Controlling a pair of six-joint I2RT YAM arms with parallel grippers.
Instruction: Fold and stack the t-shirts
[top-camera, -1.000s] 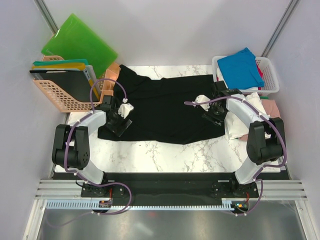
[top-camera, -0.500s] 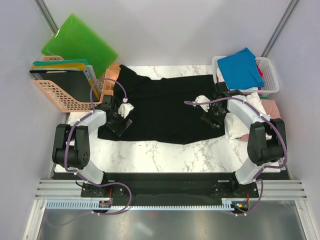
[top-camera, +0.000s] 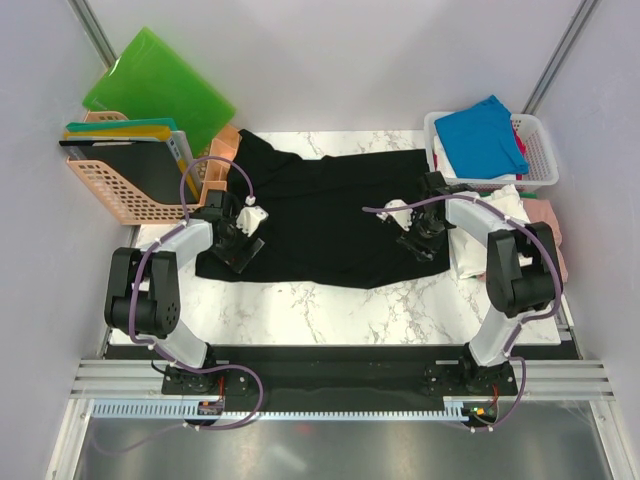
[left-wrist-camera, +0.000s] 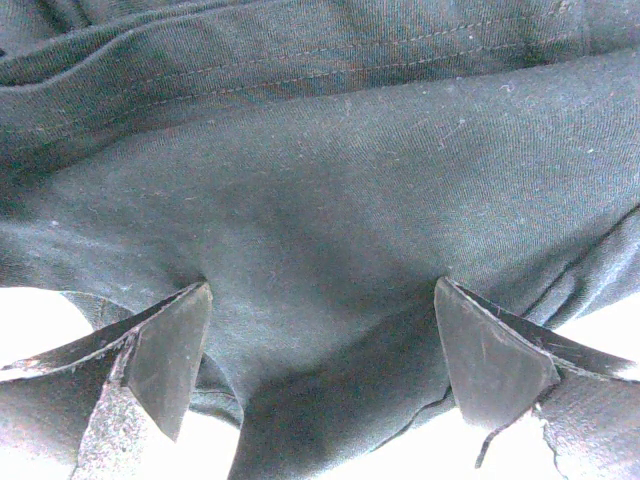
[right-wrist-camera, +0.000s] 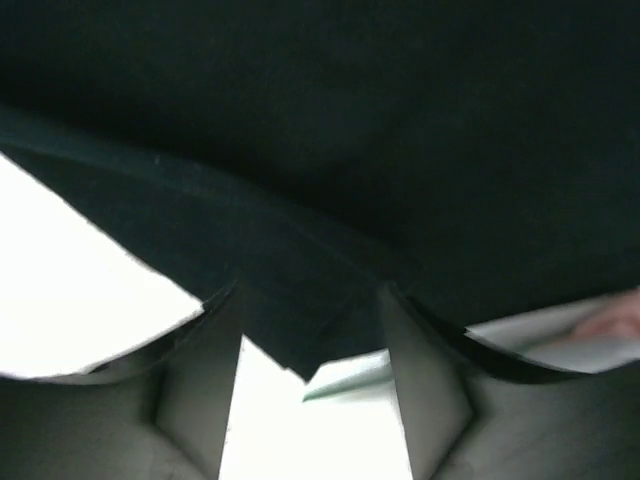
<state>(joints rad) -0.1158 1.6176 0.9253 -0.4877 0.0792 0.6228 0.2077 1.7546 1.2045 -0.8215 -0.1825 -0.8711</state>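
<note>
This is looking like a robotics lab cell: plain white panels are enclosing a marble-patterned table, and aluminium rails are carrying the left arm and right arm.

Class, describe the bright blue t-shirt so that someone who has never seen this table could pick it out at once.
Look to the far right corner of the marble table, where a white basket stands. The bright blue t-shirt lies on top in it, the only blue cloth there, unlike the big black t-shirt spread mid-table.
</note>
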